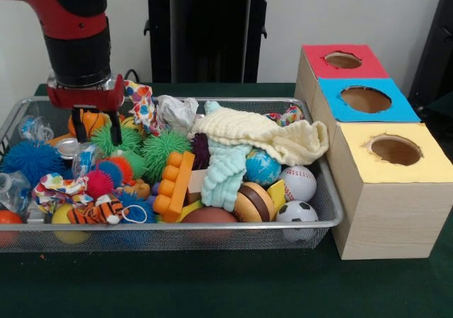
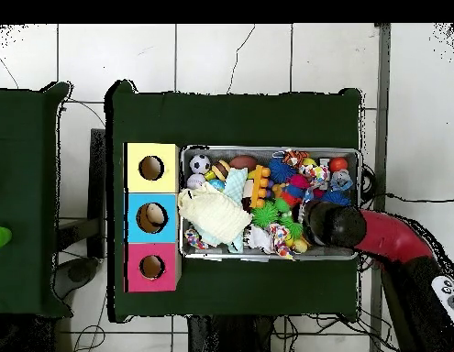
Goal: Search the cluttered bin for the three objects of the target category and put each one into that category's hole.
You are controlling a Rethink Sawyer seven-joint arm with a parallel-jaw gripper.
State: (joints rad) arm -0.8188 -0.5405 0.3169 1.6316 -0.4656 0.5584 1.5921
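No readable text, labels, brands or numbers show anywhere

Dark green surface [image 1: 212, 290] against a plain pale wall [image 1: 354, 13]. Below, white floor tiles [image 2: 230, 55] with dark joints and a few cracks. Second green-covered table [image 2: 24, 202] just beside, apart.

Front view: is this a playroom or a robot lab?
Probably a robot lab: a red arm reaches into a wire bin of toys on a green table, beside wooden boxes with holes.
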